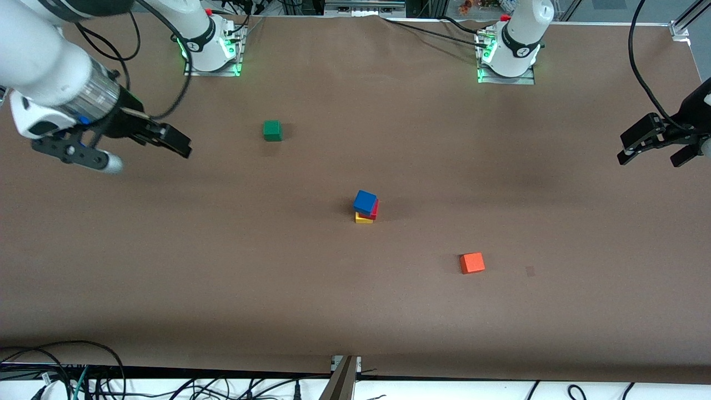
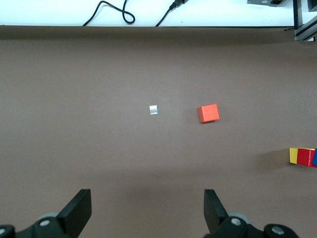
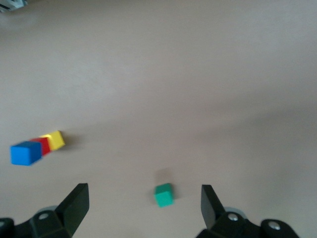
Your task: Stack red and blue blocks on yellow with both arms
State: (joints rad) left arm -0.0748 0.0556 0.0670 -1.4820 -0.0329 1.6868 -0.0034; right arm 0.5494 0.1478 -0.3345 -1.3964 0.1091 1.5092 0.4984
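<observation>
Stack: we see the yellow block point(image 1: 363, 219) on the brown worktop point(image 1: 355, 311) near its middle, the red block point(image 1: 374, 210) on it and the blue block point(image 1: 365, 201) on top; the upper two sit slightly askew over the yellow one.
Green block point(image 1: 272, 130): alone on the worktop, farther from the front camera than the stack and toward the right arm's end.
Orange block point(image 1: 472, 263): alone, nearer the front camera than the stack and toward the left arm's end, well apart from it.
Small pale mark point(image 2: 153, 110): we spot it on the worktop just beside the orange block (too small to tell what it is).
Left gripper point(image 1: 655, 147): up in the air over the left arm's end of the worktop, fingers point(image 2: 77, 212) wide apart and holding nothing.
Right gripper point(image 1: 141, 147): up over the right arm's end, fingers point(image 3: 74, 206) spread wide, nothing between them.
Arms: we find both clear of the stack, touching no block.
</observation>
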